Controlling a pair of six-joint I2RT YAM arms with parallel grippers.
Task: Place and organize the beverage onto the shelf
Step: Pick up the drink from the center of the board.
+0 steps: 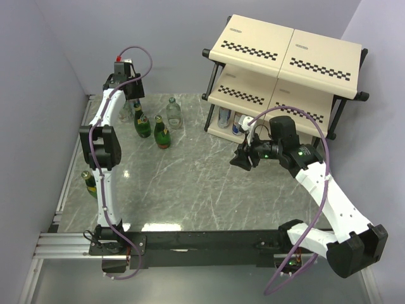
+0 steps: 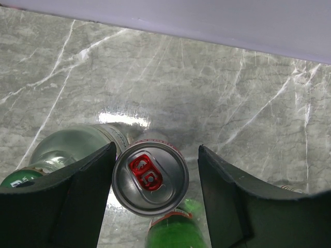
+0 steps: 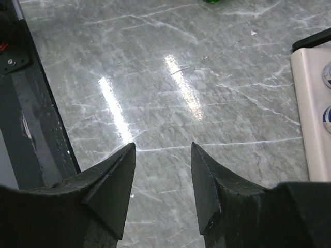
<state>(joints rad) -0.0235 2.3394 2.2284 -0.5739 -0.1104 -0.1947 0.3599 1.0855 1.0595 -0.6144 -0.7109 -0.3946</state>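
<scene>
My left gripper (image 2: 156,150) hangs open over a slim silver can (image 2: 150,178) with a red tab. The can stands between the fingers, against the left finger (image 2: 77,196) and apart from the right one. A clear bottle (image 2: 77,144) and a green bottle (image 2: 176,232) crowd the can. In the top view this gripper (image 1: 130,95) is at the table's far left, beside two green bottles (image 1: 142,125) (image 1: 162,133) and a clear bottle (image 1: 174,113). My right gripper (image 1: 243,158) (image 3: 163,147) hovers open and empty before the shelf (image 1: 288,54), whose lowest board holds two cans (image 1: 224,117).
Another green bottle (image 1: 88,180) stands at the left edge, half behind my left arm. The grey back wall (image 2: 207,20) rises just beyond the left gripper. The shelf's lowest board (image 3: 310,103) edges the right wrist view. The black base rail (image 1: 202,240) runs along the near side.
</scene>
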